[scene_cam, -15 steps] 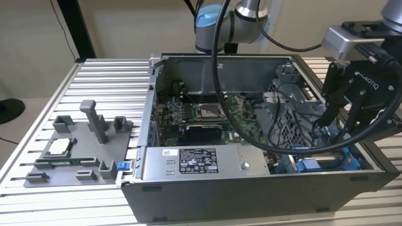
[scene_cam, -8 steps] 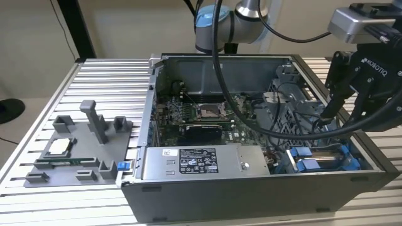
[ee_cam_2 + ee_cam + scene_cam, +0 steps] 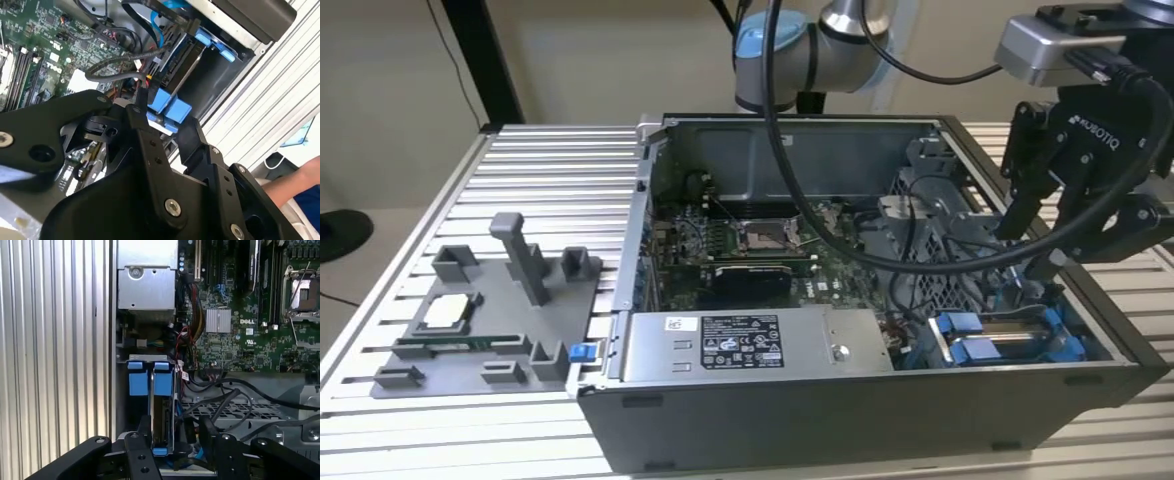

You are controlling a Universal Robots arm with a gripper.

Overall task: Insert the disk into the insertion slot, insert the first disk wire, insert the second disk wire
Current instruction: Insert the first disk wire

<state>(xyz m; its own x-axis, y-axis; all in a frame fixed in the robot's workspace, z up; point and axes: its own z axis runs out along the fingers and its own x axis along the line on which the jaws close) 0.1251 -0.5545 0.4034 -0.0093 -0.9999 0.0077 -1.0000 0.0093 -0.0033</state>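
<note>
One disk (image 3: 161, 412) sits on edge in the insertion slot (image 3: 122, 400) at the computer case (image 3: 854, 420) corner | long axis runs along the case wall, blue-tabbed end toward the power-supply box (image 3: 147, 285) | blue carrier, thin dark edge uppermost | your hand (image 3: 175, 432) spread open, fingers (image 3: 142, 452) straddling its other end, gripping nothing.

Bright, even light; case (image 3: 854, 410) int. shadowed, glare on ribbed table (image 3: 280, 75)

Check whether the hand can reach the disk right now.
Probably yes: the hand hangs open right over the disk, the case has no cover there, and the black cables lie beside the disk, not across it.
</note>
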